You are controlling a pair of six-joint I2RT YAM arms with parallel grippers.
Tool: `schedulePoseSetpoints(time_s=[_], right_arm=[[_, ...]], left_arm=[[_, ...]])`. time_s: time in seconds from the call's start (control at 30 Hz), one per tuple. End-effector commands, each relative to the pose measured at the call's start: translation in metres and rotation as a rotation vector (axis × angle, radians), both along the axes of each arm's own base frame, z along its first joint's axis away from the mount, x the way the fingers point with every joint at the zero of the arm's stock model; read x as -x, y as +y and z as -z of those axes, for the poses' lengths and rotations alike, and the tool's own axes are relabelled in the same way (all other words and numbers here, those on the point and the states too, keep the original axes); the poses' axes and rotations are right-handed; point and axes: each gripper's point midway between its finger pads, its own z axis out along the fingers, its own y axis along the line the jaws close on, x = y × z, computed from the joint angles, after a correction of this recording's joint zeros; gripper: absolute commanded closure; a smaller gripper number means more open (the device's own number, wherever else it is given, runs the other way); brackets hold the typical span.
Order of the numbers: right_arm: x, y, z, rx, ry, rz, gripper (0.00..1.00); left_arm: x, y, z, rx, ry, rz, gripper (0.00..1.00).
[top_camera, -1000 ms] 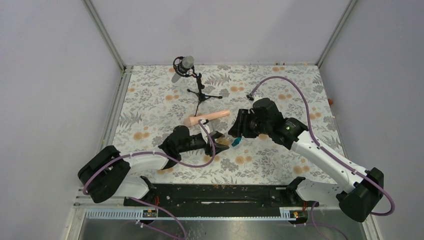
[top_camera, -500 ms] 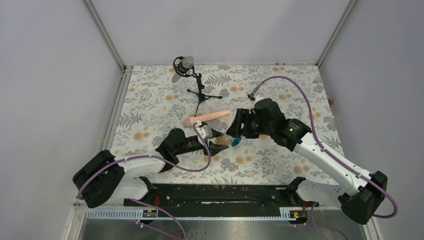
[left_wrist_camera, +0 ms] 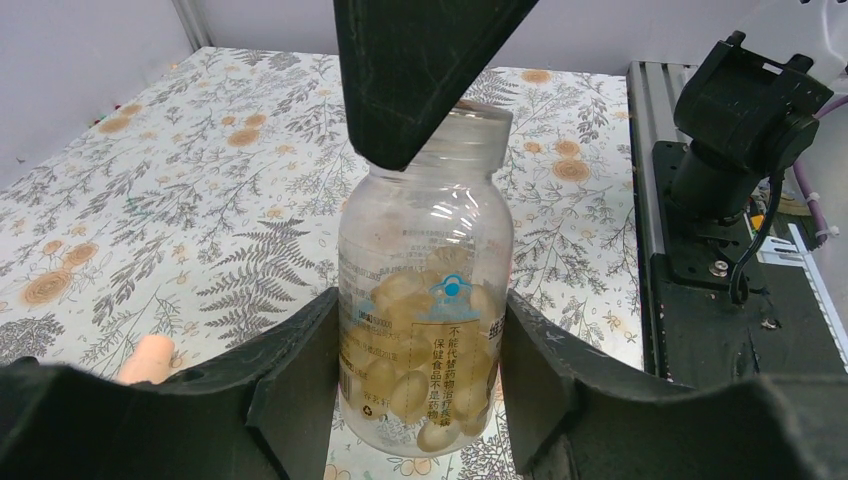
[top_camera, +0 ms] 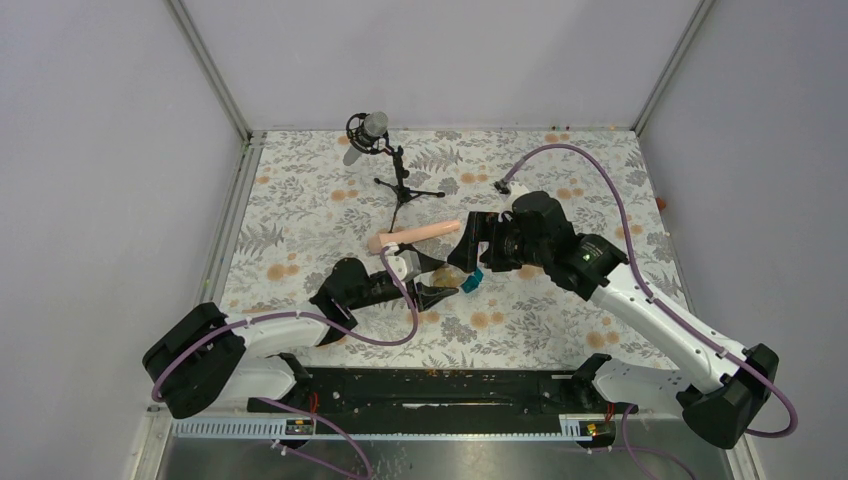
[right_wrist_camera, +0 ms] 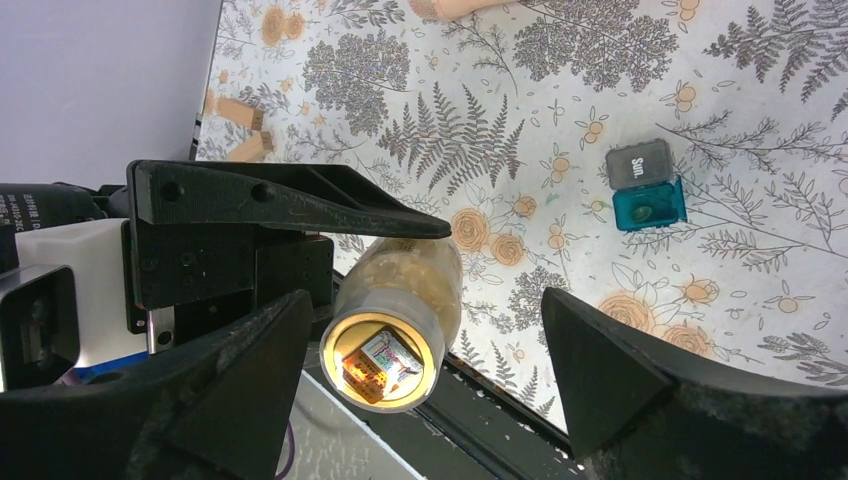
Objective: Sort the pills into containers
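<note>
A flower-patterned desk filled a booth with pale walls on three sides and a black rail along the near edge. A microphone on a small stand stood toward the back. A peach cylinder lay just behind the middle, where both arms met. There the left end effector was clamped around the lower body of a translucent bottle, seemingly lifted off the desk, with its mouth turned toward the right wrist camera. The right end effector stood wide, one finger on each side of that mouth, gripping nothing. The bottle looked about half full of pale pills, so that part of the sorting seemed well along. The teal-and-grey box sat on the desk near the right end effector, apart from the bottle, with its lid flipped back. Whether it held a pill could not be told. A few small peach bits lay at the foot of a wall, too small to name, and were possibly left to sort. Room was tight in the middle, where cylinder, box and both end effectors crowded together. Bare cloth showed to the far left and far right, giving space to draw back.
</note>
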Motion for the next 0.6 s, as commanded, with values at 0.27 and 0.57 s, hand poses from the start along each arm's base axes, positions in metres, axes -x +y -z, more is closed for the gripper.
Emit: schedulePoseSetpoints(time_s=[0.27, 0.57], right_arm=[[-0.019, -0.004, -0.023, 0.033, -0.101, 0.04, 0.14], [-0.035, -0.01, -0.005, 0.105, -0.044, 0.138, 0.28]], left_arm=[[0.006, 0.002, -0.037, 0.104, -0.099, 0.018, 1.0], [0.008, 0.004, -0.046, 0.136, -0.109, 0.019, 1.0]])
